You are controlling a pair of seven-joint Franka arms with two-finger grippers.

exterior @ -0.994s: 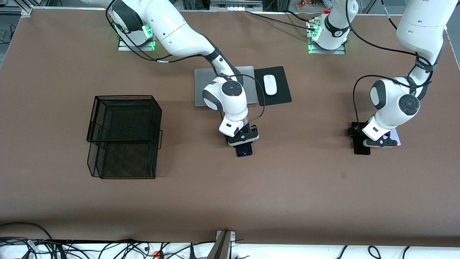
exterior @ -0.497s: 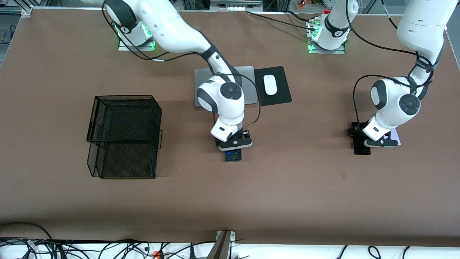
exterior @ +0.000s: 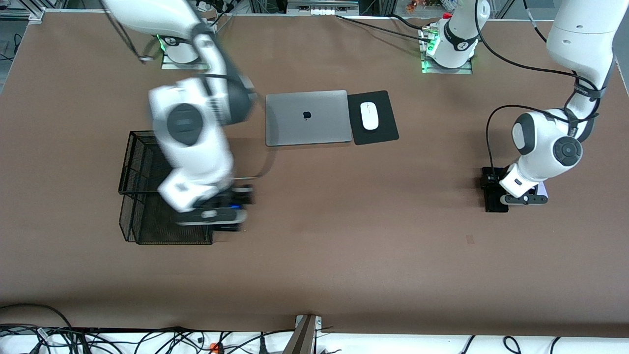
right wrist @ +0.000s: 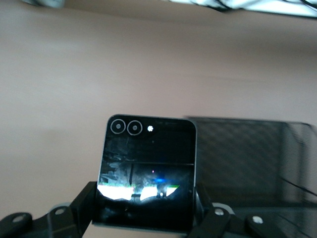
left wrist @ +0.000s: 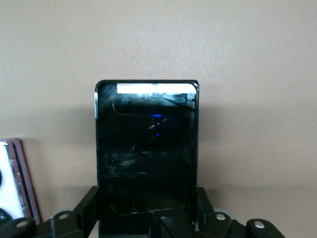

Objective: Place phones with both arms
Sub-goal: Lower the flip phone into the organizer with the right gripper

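Since the earlier frame, the small squarish black flip phone has been carried by the right pincer, clamped on it, from mid-bench to over the black wire-mesh basket. The left pincer is closed on the longer black slab phone, low at the left arm's end of the bench. Risk: fast swing may loosen the flip phone, dropping it outside the basket.

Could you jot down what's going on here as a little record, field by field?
right gripper: shut on the flip phone, over the edge of the mesh basket
left gripper: shut on the slab phone, low at the table
lilac-white phone: lying beside the slab phone
laptop: closed, beside mouse on black pad
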